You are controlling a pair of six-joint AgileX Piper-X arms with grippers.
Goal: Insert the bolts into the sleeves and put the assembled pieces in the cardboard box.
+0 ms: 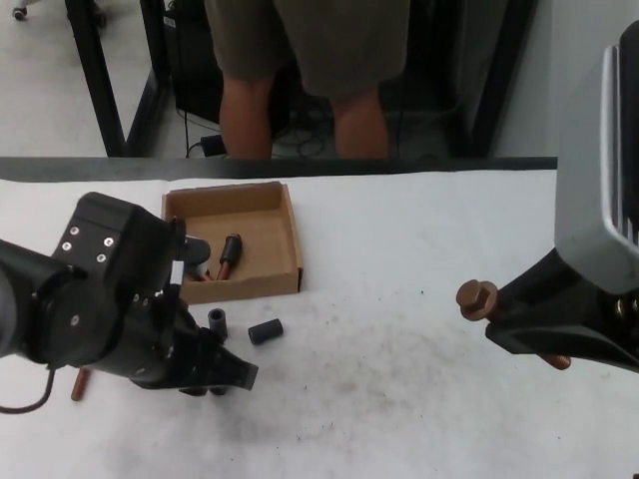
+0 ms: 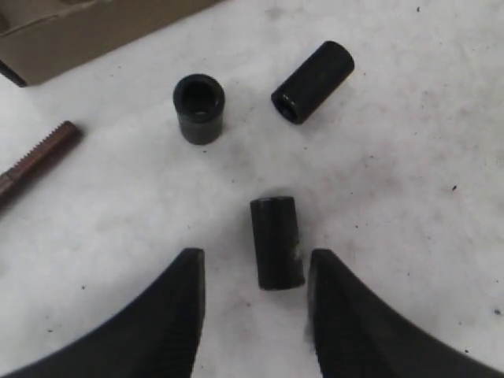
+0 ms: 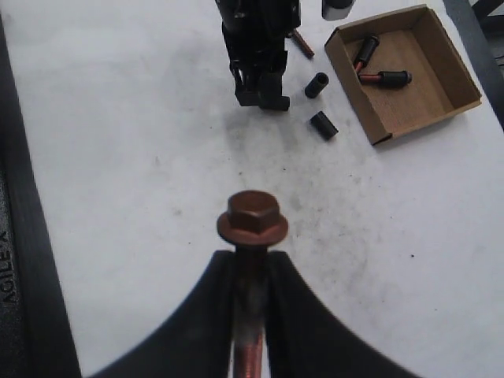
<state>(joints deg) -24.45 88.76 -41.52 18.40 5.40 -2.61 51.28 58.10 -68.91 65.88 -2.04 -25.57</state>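
Straddling arm-hidden sleeve (image 2: pixel 277 242), left fingers (image 2: pixel 157 323) apart; right fingers (image 3: pixel 315 331) pinch bolt (image 3: pixel 252 220).

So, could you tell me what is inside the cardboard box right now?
Two assembled pieces lie in the cardboard box: one sleeved bolt near a wall, another sleeved bolt mid-floor. Their threads inside the sleeves are covered.

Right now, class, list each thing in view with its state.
left gripper: open, straddling near sleeve
right gripper: shut on held bolt
near sleeve: lying, not gripped
upright sleeve: standing, empty
far sleeve: on its side, empty
cardboard box: open, two assembled pieces inside
loose bolt: lying, unsleeved
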